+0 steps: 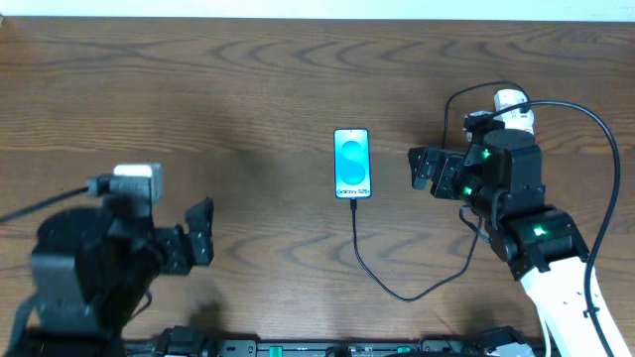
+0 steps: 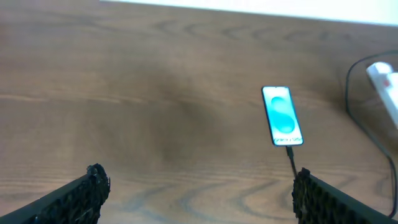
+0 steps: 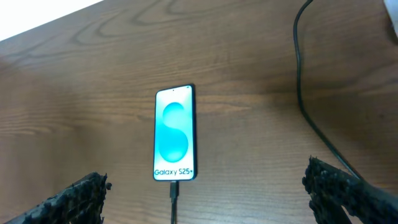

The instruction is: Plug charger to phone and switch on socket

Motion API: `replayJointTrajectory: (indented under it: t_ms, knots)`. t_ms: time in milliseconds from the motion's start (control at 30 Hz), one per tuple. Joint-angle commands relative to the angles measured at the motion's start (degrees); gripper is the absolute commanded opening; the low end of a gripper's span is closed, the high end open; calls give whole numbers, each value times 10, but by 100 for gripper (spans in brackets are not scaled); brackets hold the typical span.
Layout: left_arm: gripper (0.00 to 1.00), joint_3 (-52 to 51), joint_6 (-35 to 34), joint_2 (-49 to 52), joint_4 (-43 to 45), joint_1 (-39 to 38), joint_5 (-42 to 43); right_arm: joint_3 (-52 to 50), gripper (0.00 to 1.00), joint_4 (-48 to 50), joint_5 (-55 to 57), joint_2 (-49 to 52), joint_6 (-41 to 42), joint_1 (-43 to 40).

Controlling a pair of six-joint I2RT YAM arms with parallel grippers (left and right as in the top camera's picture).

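Note:
The phone [image 1: 352,164] lies flat mid-table with its cyan screen lit, and it also shows in the wrist views [image 2: 283,116] [image 3: 174,134]. The charger [image 1: 372,273] is a thin black cable that loops toward the right. Its plug [image 3: 175,190] sits against the phone's bottom edge. Only the white end of the socket [image 1: 513,107] shows behind the right arm, and it is blurred at the edge of the left wrist view [image 2: 385,79]. My left gripper [image 1: 205,233] [image 2: 199,175] is open and empty, well left of the phone. My right gripper [image 1: 418,171] [image 3: 206,174] is open and empty, just right of the phone.
A black cable [image 3: 305,93] runs across the wood to the right of the phone, toward the socket. A white wall edge [image 1: 317,8] borders the table's far side. Black equipment [image 1: 347,347] lines the near edge.

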Motion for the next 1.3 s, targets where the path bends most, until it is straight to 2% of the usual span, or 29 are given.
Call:
replayJointTrajectory:
  t_ms: [0, 267, 467, 767, 1100, 1267]
  knots:
    - [96, -3, 6, -47, -1, 0, -10, 7, 99, 7, 14, 15, 3, -4]
    - [96, -3, 6, -134, -1, 35, -10, 7, 99, 14, 14, 40, 3, -4]
    - [96, -3, 6, -195, -1, 66, -10, 7, 93, 16, 15, 53, 3, -4]
    - [96, -3, 6, -275, -2, 66, -10, 7, 64, 19, 26, 71, 3, -4]
    - [96, -3, 6, -321, -13, 66, -10, 7, 62, 18, 43, 72, 3, -4]
    - [96, -3, 6, -340, -71, 66, -10, 7, 64, 20, 43, 72, 3, -4]
